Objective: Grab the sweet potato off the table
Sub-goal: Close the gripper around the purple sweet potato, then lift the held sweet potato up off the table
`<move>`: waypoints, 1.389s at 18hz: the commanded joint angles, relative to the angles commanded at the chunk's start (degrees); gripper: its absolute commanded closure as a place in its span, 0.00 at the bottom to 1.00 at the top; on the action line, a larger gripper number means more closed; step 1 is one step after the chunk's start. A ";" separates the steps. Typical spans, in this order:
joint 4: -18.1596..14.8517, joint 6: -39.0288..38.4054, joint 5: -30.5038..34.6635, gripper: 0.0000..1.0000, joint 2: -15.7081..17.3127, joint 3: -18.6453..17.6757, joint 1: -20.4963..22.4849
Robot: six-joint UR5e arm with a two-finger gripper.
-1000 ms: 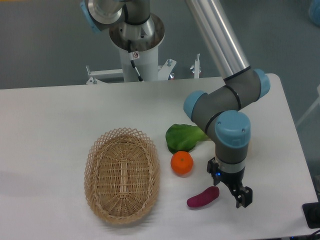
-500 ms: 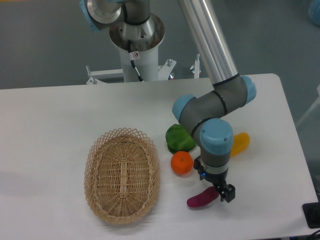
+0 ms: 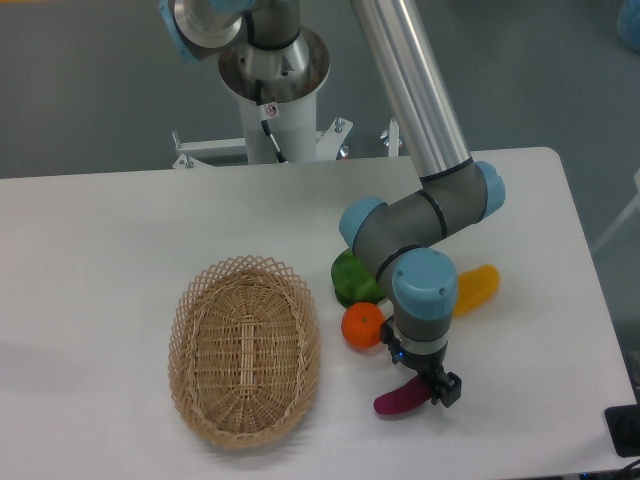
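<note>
The sweet potato (image 3: 391, 403), a small magenta-purple oblong, lies on the white table (image 3: 100, 250) near the front edge, right of the basket. My gripper (image 3: 425, 378) points down over its right end, which it hides. The jaws look open, one on each side of that end, and the dark near finger (image 3: 449, 389) shows at the potato's right tip. The potato rests on the table.
A woven wicker basket (image 3: 244, 349) stands to the left. A round orange (image 3: 361, 325) lies just up-left of the gripper, with a green vegetable (image 3: 352, 278) behind it. A yellow-orange oblong (image 3: 474, 287) lies to the right, behind the wrist. The table's front edge is close.
The gripper has moved left from beside the sweet potato's right end to over it. The yellow-orange oblong, hidden by the arm at first, had already come into view. The potato has not moved.
</note>
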 joint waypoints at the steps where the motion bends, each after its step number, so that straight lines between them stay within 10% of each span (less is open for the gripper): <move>1: 0.00 -0.09 0.09 0.76 0.09 0.00 0.00; 25: 0.53 -0.17 -21.09 0.81 9.14 2.37 7.74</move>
